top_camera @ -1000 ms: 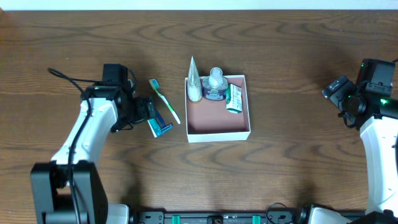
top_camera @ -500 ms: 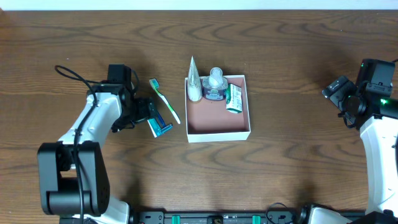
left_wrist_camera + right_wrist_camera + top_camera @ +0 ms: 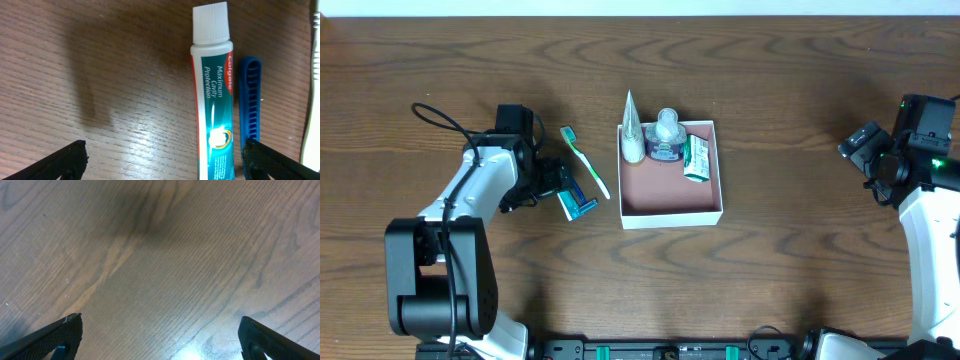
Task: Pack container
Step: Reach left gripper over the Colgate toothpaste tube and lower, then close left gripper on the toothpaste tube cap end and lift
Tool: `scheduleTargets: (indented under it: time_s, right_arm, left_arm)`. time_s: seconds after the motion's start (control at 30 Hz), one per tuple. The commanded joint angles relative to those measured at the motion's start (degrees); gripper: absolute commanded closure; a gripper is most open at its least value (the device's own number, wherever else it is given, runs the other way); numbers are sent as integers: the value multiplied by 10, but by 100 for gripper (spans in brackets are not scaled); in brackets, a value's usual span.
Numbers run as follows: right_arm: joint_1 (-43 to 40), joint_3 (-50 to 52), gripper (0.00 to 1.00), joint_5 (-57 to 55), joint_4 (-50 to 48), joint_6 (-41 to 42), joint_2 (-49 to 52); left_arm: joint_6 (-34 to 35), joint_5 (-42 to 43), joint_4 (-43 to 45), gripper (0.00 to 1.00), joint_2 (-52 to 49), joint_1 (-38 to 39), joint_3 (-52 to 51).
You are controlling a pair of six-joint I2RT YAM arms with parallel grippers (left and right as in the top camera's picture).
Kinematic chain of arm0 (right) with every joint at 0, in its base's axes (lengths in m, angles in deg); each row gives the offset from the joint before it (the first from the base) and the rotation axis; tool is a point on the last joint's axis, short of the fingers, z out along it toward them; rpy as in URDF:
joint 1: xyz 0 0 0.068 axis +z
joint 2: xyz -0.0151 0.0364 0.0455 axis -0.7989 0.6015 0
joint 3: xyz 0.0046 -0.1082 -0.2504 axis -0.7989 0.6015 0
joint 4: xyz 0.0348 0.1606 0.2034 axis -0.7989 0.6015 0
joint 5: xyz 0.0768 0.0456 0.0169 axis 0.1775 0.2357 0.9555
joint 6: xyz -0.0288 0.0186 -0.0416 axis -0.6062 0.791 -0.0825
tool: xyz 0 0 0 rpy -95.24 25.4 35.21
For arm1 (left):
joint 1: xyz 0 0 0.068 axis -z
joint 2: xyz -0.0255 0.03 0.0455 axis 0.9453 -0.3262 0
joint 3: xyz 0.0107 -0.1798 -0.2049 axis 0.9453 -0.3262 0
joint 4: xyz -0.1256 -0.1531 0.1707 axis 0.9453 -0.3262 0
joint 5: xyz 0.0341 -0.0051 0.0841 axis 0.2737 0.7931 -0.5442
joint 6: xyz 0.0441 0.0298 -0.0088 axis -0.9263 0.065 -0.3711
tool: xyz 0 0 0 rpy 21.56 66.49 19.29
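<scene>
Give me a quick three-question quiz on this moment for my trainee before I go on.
1. Which hand is next to the toothpaste tube? A. left hand B. right hand
2. True or false: the toothbrush already lies in the container.
3. How many items are inside the container?

Key
1. A. The left hand is open beside it; the right hand is open over bare table.
2. False. It lies on the table, left of the container.
3. Three: a white tube, a bottle and a green packet.
</scene>
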State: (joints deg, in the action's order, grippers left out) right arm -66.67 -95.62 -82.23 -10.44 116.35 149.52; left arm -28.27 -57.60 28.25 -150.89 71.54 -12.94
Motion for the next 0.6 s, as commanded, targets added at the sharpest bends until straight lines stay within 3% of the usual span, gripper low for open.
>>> scheduleTargets:
  time_s: [0.0, 0.57]
  right_arm:
    - [-3, -7, 1, -7, 1, -7, 2]
    - [-3, -7, 1, -7, 1, -7, 2]
  left_arm:
    - [7, -13, 0, 1, -12, -3, 4]
    - [7, -18, 28, 1, -66, -3, 4]
